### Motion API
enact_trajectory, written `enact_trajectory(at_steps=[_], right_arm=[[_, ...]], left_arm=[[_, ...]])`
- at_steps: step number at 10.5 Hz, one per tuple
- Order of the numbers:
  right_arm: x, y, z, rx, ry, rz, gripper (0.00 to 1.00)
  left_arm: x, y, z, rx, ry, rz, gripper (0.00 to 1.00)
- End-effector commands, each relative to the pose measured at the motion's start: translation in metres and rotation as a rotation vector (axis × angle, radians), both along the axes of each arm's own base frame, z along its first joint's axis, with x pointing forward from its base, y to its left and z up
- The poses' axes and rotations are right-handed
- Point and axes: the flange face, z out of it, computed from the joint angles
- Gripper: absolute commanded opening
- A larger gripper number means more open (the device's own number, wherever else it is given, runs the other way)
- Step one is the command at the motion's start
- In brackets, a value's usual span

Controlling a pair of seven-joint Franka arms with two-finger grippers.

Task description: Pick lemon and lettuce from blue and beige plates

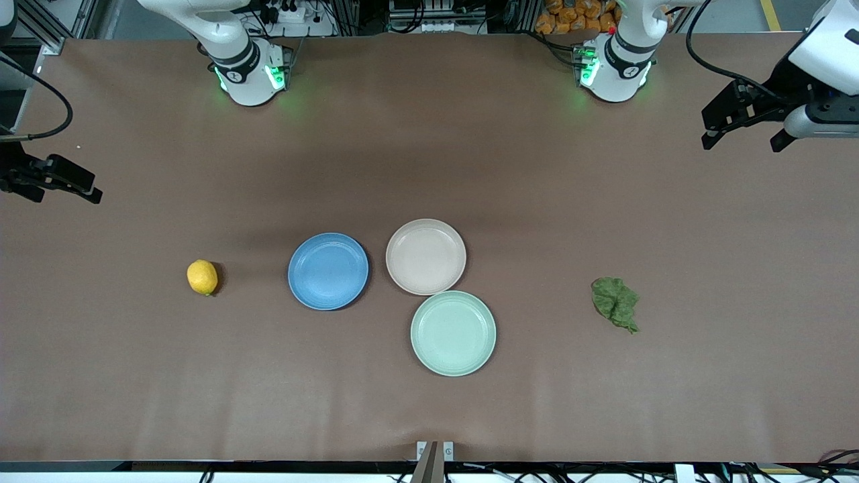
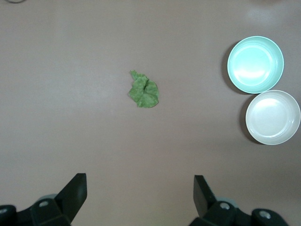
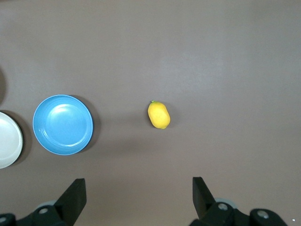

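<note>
Your tabletop (image 1: 429, 154) shows wide bare room along both arms' ends. Three plates cluster mid-table: blue plate (image 1: 328, 271), beige plate (image 1: 426, 256) just beside it, green plate (image 1: 453, 333) nearer the front camera, its rim touching the beige one. All three hold nothing. Lemon (image 1: 202, 277) sits on the tabletop toward the right arm's end; lettuce (image 1: 615, 303) toward the left arm's end. Right claw (image 1: 50, 181) and left claw (image 1: 741, 127) hang high over the table ends, jaws wide apart, gripping nothing, each well apart from its item
</note>
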Motion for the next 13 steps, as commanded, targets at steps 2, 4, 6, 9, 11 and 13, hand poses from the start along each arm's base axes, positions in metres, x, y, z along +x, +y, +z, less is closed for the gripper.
enact_trajectory(at_steps=[2, 4, 6, 9, 11, 13], right_arm=[[0.0036, -0.005, 0.0038, -0.03, -0.006, -0.026, 1.0], [0.0041, -0.005, 0.0057, -0.03, -0.014, -0.026, 1.0], [0.0044, -0.0059, 0.006, -0.03, -0.017, -0.027, 1.0], [0.0048, -0.0058, 0.0044, -0.029, -0.014, -0.029, 1.0], [0.006, -0.0085, 0.0075, -0.03, -0.033, -0.034, 1.0], [0.007, -0.009, 0.0065, -0.026, -0.037, -0.036, 1.0]], left_arm=[[-0.0051, -0.0008, 0.0009, -0.017, 0.016, -0.019, 1.0], [-0.0056, -0.0007, -0.0004, -0.015, 0.023, -0.019, 1.0], [-0.0049, 0.0001, -0.0012, -0.015, 0.025, -0.018, 1.0], [-0.0054, 0.0001, -0.0004, -0.015, 0.023, -0.018, 1.0], [-0.0053, 0.0007, -0.0004, -0.017, 0.023, -0.015, 1.0], [-0.0052, 0.0007, -0.0011, -0.017, 0.025, -0.015, 1.0]])
